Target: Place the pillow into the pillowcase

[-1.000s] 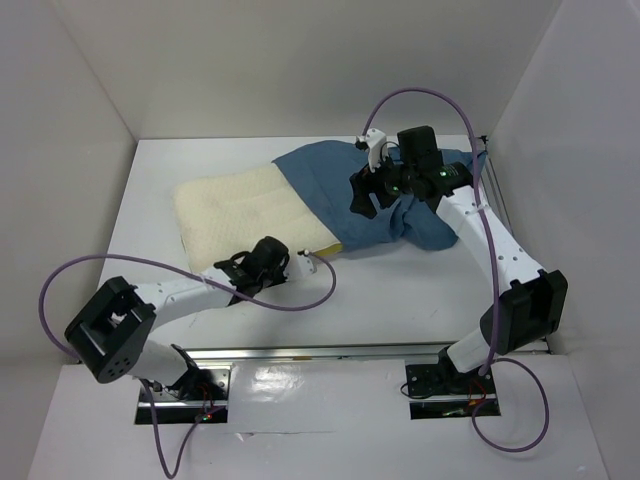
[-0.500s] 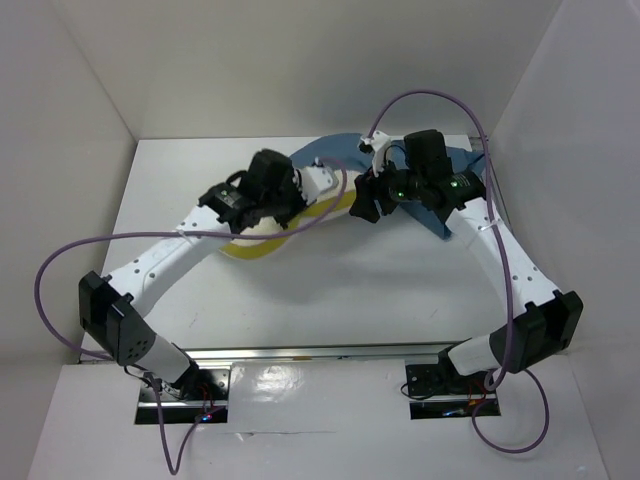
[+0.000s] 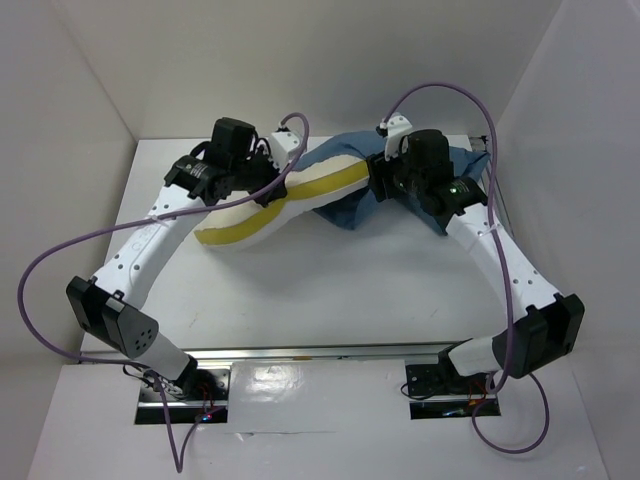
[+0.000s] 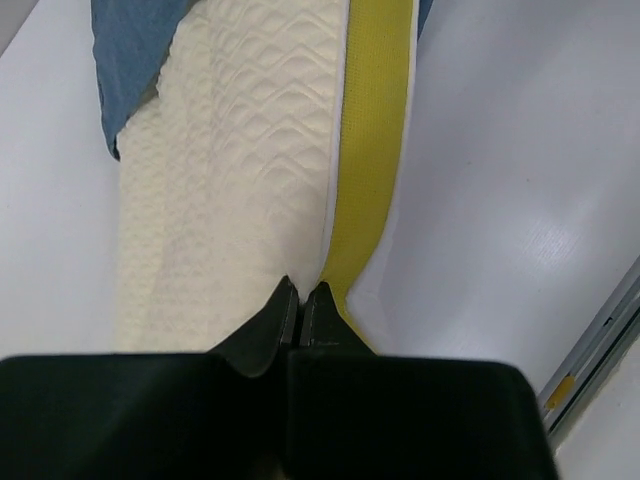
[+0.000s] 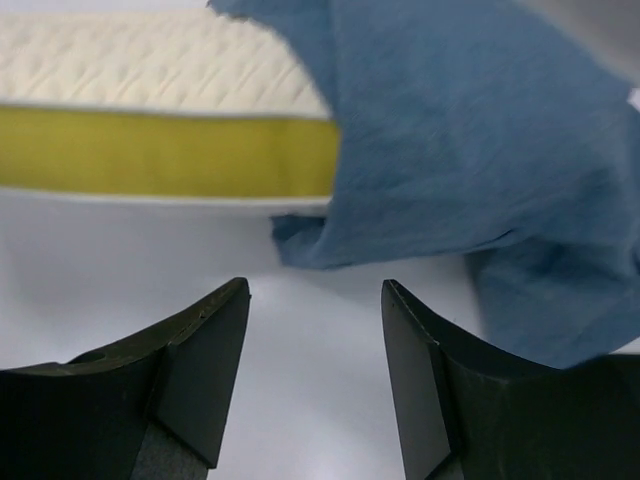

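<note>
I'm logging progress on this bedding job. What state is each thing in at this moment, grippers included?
pillow: turned so its yellow side band shows, one end under the pillowcase, the rest out.
pillowcase: crumpled, draped over one end of the pillow.
left gripper: shut, pinching the pillow at its seam.
right gripper: open, nothing between its fingers, facing the pillowcase.
</note>
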You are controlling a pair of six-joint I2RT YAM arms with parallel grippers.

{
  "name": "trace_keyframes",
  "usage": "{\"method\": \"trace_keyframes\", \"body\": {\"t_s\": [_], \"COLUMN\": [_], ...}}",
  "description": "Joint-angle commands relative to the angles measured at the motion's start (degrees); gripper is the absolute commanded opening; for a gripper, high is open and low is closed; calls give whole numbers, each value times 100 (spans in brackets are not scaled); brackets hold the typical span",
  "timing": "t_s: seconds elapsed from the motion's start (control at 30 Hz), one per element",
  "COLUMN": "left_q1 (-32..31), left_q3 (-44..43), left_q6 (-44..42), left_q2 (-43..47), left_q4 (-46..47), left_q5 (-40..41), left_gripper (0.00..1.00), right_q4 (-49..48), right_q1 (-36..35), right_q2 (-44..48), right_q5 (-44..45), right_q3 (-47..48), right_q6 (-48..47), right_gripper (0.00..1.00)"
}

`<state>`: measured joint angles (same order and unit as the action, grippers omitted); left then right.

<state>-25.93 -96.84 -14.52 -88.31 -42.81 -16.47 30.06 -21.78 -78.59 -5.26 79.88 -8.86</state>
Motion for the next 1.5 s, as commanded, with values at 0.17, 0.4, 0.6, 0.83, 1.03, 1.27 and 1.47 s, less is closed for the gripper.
{"method": "trace_keyframes", "body": {"t_s": [0.17, 0.4, 0.6, 0.83, 1.03, 1.27, 1.47], "left_q1": [88, 194, 247, 247, 247, 247, 247], "left_q3": [-107, 68, 200, 323, 218, -19, 359], "left_q6": [213, 213, 160, 160, 283, 573, 758], "left_q2": [315, 481, 534, 534, 367, 420, 904], "left_q4": [282, 282, 334, 527, 668, 1177, 1802], "left_q5": [-392, -287, -287, -339, -287, -156, 152], "left_gripper": [0, 0, 0, 0, 0, 0, 0], "right_q4": [-1029, -915, -976, -669, -476, -204, -27], "right_q1": [-37, -37, -37, -756, -1732, -2304, -2304], "right_q2": [-595, -737, -605, -666, -1316, -2134, -2020], "right_q5": [351, 341, 622, -177, -775, -1240, -1382], "right_q3": [248, 143, -7, 1018, 2301, 3988, 3632], "right_q6": [148, 25, -151, -28, 315, 648, 1131], "right_gripper": [64, 48, 0, 0, 0, 0, 0]}}
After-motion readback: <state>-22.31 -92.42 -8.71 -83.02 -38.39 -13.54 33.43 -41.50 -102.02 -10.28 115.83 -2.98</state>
